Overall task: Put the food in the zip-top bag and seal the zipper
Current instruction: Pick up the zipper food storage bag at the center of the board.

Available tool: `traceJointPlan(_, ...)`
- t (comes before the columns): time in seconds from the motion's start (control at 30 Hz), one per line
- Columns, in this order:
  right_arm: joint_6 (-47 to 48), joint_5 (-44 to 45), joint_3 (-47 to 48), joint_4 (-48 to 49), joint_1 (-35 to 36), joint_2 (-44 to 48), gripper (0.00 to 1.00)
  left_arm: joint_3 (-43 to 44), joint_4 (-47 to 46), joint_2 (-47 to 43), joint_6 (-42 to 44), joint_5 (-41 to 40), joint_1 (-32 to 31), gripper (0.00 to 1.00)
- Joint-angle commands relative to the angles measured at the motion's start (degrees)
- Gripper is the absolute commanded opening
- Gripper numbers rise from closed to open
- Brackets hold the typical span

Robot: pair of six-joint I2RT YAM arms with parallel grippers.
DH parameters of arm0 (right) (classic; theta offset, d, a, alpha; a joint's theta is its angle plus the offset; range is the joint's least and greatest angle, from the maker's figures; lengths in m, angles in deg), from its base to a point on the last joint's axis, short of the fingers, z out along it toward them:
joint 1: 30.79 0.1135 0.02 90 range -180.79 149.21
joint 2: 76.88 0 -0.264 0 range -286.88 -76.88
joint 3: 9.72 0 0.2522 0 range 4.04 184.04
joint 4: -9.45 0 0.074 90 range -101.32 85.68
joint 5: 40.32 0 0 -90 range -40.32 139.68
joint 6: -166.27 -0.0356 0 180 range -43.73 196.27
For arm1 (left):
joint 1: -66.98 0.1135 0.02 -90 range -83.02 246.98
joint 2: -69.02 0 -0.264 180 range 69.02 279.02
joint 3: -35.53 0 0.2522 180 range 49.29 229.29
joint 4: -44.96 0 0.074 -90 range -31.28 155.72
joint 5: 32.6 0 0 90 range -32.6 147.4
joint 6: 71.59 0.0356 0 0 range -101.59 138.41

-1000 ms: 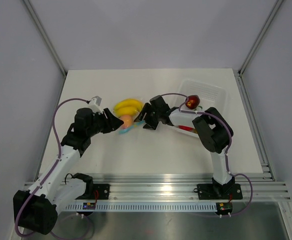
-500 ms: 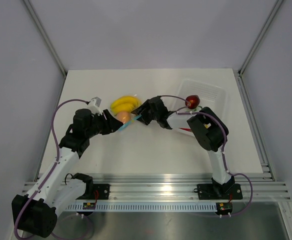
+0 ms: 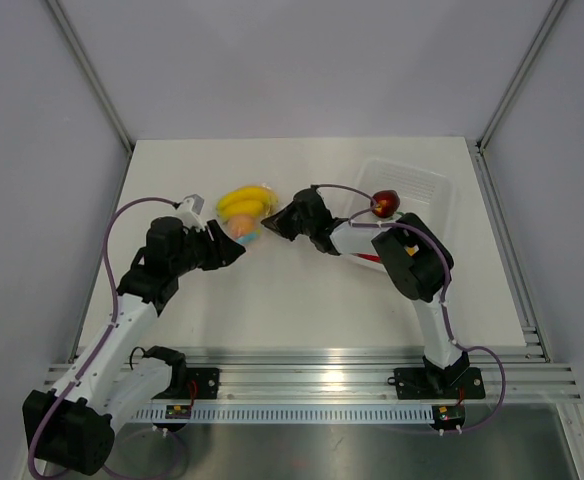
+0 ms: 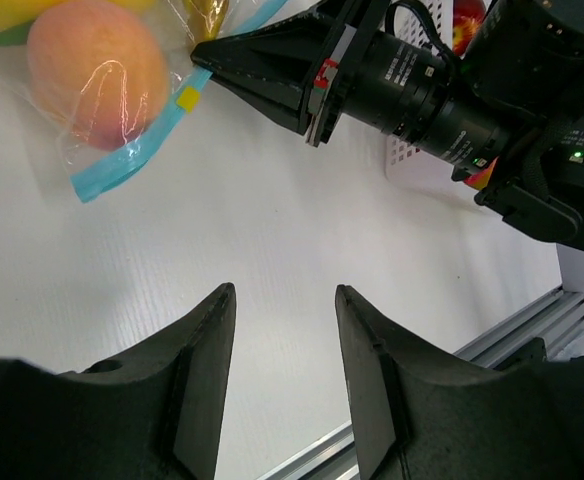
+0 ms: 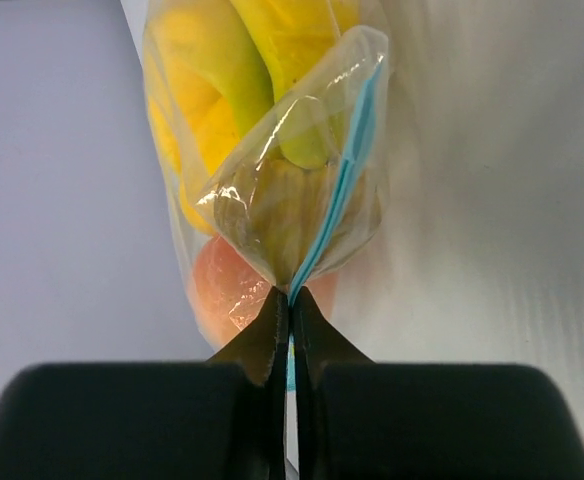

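My right claw (image 5: 290,300) is clenched on the middle of the zipper (image 5: 347,170), while my left claw (image 4: 284,292) hangs released over the bare surface (image 4: 272,200), grasping nothing. That is the risk as I judge it: with nothing anchoring the bag (image 5: 272,200), a slide along the strip would likely drag it rather than seal it. Past my pinch the mouth gapes, and the bananas (image 5: 262,60) and peach (image 4: 97,70) crowd the strip, which could keep the two sides from mating. The bag lies on the surface between my claws. Its strip runs lengthwise through my right claw toward the left one, the mouth facing the near edge and the fruit bulging away.
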Motion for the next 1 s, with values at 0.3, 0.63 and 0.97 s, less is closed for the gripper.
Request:
traceJointPlan(0.3, 6.74, -9.23, 15.43, -29.74, 0.26, 9.79, 0.00, 21.06, 12.60, 5.77, 24.89, -2.90, -2.04, 0.53)
traceJointPlan(0.63, 11.48, -14.95, 20.52, -48.71, 0.18, 12.26, 0.00, 25.19, 14.18, 10.59, 37.21, -0.26, -8.80, 0.48)
traceJointPlan(0.97, 11.76, -16.10, 28.61, -59.81, 0.18, 10.51, 0.00, 31.96, 18.05, 21.67, 40.39, -2.72, -13.03, 0.49)
